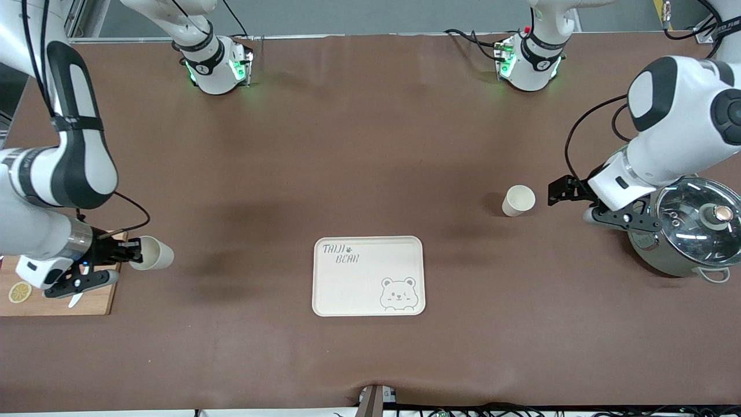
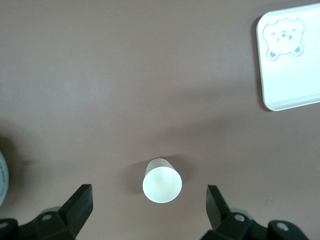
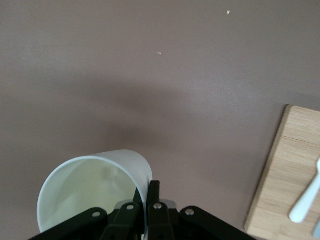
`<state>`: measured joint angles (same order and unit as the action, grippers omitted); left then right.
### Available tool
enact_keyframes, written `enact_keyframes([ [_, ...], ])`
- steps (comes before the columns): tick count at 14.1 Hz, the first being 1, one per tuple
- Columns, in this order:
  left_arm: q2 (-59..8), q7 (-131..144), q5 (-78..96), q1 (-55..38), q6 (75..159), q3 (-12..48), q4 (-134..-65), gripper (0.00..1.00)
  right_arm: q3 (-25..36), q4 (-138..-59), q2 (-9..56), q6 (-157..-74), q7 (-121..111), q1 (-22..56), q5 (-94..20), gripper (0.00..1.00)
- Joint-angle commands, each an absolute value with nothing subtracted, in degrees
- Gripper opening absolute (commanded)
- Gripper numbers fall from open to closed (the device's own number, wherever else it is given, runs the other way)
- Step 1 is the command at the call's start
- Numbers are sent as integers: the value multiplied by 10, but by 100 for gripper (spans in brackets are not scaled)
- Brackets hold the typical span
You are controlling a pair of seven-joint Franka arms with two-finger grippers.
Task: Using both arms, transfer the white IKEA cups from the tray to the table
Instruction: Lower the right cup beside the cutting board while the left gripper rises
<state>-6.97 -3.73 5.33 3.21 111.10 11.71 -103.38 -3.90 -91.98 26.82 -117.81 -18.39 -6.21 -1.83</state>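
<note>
Front view: right gripper [image 1: 128, 255] pinches one cup's [image 1: 151, 253] rim above the table [image 1: 370, 145] beside the cutting board [image 1: 87, 301]; the tray [image 1: 347, 284] sits bare; the second cup [image 1: 518, 200] stands just before the wide-open left gripper [image 1: 570, 200].

Left hand [image 1: 564, 194] spread wide; right hand [image 1: 132, 250] clamped.

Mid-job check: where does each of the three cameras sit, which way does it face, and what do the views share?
Front view: high across the table, facing both arm bases; shows the tray, both arms.
Left wrist view: on the left arm, looking down past the open left gripper at a standing cup.
Right wrist view: on the right arm, looking down past the right gripper shut on the other cup.
Shared: both cups appear in the front view too; the tray shows in the front and left wrist views.
</note>
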Motion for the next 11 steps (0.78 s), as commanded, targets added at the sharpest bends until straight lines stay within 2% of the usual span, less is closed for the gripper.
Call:
enact_keyframes([
  [1, -49, -26, 40, 33, 1093, 121, -1017, 100, -47, -973, 253, -1237, -192, -77, -26, 0],
  [4, -40, -2, 38, 34, 1086, 117, -980, 100, -47, -976, 274, -1271, -192, -81, -26, 0],
  [7, -17, -2, -7, 60, 1042, 101, -939, 100, -47, -977, 294, -1297, -192, -82, -26, 0],
  [11, -16, -4, -21, 77, 1025, 98, -925, 100, -47, -976, 333, -1328, -192, -83, -26, 0],
])
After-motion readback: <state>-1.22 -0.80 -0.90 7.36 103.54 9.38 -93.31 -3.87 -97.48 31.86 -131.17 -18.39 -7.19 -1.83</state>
